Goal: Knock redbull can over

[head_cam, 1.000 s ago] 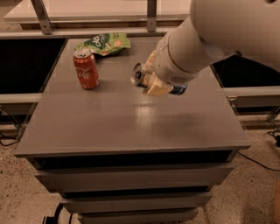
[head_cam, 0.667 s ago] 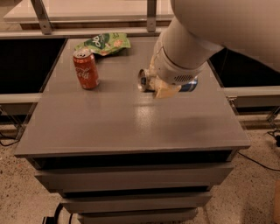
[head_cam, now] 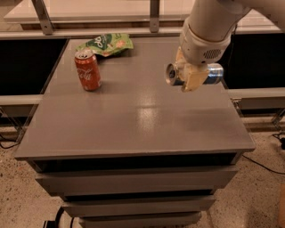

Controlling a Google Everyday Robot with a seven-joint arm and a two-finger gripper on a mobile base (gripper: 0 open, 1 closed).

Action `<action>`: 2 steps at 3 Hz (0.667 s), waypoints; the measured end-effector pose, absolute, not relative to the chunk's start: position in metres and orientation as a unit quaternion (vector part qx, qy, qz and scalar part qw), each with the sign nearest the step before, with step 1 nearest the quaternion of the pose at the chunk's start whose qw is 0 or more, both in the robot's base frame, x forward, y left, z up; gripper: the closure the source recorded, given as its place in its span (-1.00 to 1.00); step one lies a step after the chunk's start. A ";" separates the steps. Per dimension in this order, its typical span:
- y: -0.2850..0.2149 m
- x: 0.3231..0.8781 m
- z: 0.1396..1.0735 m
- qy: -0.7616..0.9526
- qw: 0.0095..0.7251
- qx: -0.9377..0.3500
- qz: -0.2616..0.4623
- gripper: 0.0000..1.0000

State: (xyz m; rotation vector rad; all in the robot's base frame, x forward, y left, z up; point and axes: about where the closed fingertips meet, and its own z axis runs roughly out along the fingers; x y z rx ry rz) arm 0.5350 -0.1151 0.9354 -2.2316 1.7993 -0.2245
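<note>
Lying sideways (silver top pointing left), the redbull can (head_cam: 214, 74) is clamped in the gripper (head_cam: 187, 74) over the right rear of the table (head_cam: 133, 129), well apart from the upright Coca-Cola can (head_cam: 87, 70).

It looked like a robot lab or test room: a plain grey drawer cabinet (head_cam: 133, 129) stood on a speckled floor (head_cam: 18, 196) with a loose cable (head_cam: 262, 165), and a metal-legged bench (head_cam: 111, 9) stood behind. The gripper (head_cam: 192, 76) hung over the cabinet's right rear, at the redbull can (head_cam: 215, 73).
</note>
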 end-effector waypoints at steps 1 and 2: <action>-0.133 0.524 0.908 0.628 0.076 -0.774 -0.042 1.00; -0.142 0.514 0.874 0.642 0.057 -0.764 -0.011 0.63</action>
